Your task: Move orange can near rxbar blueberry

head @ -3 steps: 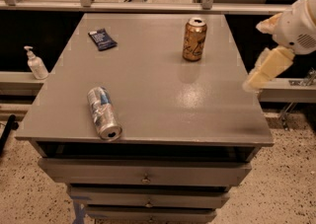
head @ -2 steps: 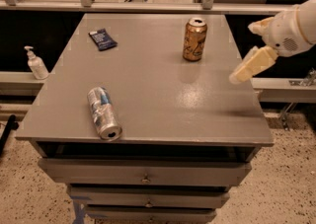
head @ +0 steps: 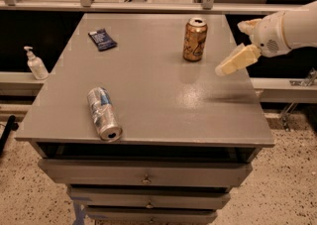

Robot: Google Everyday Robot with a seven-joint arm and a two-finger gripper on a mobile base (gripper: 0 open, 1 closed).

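The orange can (head: 194, 39) stands upright on the grey table (head: 148, 115), toward the back right. It is copper-orange with dark markings and a silver top. The rxbar blueberry (head: 102, 39), a flat dark navy wrapper, lies at the back left of the table, well apart from the can. My gripper (head: 229, 48) comes in from the right edge, a little right of the can and above the table. Its two cream fingers (head: 237, 60) are spread apart and hold nothing. It does not touch the can.
A silver-and-blue can (head: 103, 113) lies on its side near the front left edge. A white pump bottle (head: 35, 64) stands on a ledge left of the table. Drawers sit below the tabletop. A railing runs behind the table.
My gripper has moved left and slightly down over the table's right edge, closer to the orange can. The cans and the wrapper have not moved.
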